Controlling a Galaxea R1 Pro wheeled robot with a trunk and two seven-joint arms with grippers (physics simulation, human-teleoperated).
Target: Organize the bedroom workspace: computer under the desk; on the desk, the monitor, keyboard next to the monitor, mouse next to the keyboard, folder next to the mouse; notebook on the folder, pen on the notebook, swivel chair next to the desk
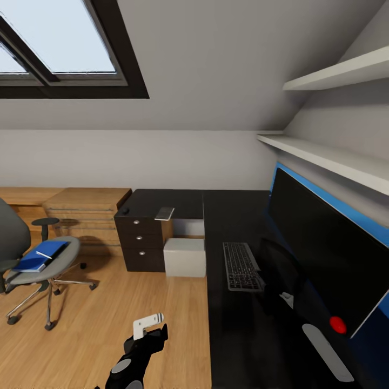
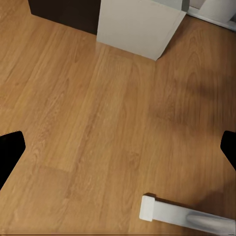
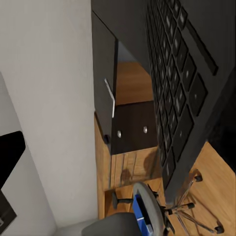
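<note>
The monitor (image 1: 319, 254) stands on the black desk (image 1: 237, 335), with the keyboard (image 1: 241, 266) in front of it. My right gripper (image 1: 273, 281) hovers dark over the desk beside the keyboard (image 3: 177, 83), fingers spread and empty. The mouse (image 1: 125, 210) and the notebook (image 1: 165, 213) lie on the desk's far wing. Under the desk sits the computer (image 1: 185, 257). At the left, the swivel chair (image 1: 54, 265) carries the blue folder (image 1: 40, 255). Low over the floor, my left gripper (image 1: 148, 324) is open and empty. I cannot make out the pen.
Dark drawers (image 1: 141, 240) with silver knobs stand left of the computer. An oak dresser (image 1: 86, 210) lines the back wall. White shelves (image 1: 335, 156) run above the monitor. Oak floor (image 2: 98, 123) stretches between chair and desk.
</note>
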